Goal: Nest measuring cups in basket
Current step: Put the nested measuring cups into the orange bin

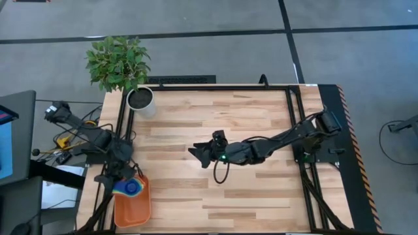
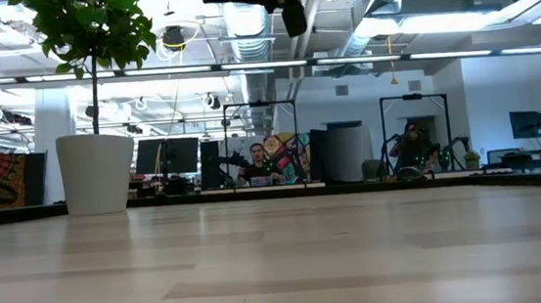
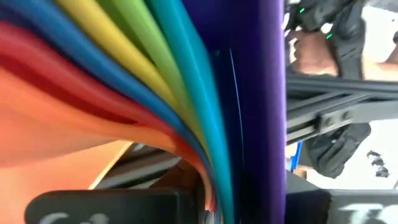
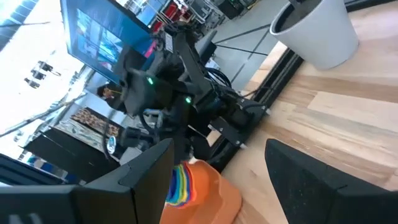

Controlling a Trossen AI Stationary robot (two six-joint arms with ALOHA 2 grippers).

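- One nested stack of measuring cups (image 1: 128, 187) sits in the left gripper (image 1: 124, 177), clamped on it, just above the 12 o'clock end of the basket (image 1: 132, 207).
- Basket lies at table's 7 o'clock corner.
- We see rainbow rims packed tight in left wrist view (image 3: 155, 93).
- Right gripper (image 1: 199, 154) hangs mid-table w/ fingers apart, holding nothing.
- Plant pot (image 1: 141, 101) at 11 o'clock.

The left gripper (image 1: 127, 186) hangs at eight o'clock, fingers pinched close. The right gripper (image 1: 199, 154) hovers mid-table, fingers spread, pointing nine o'clock.
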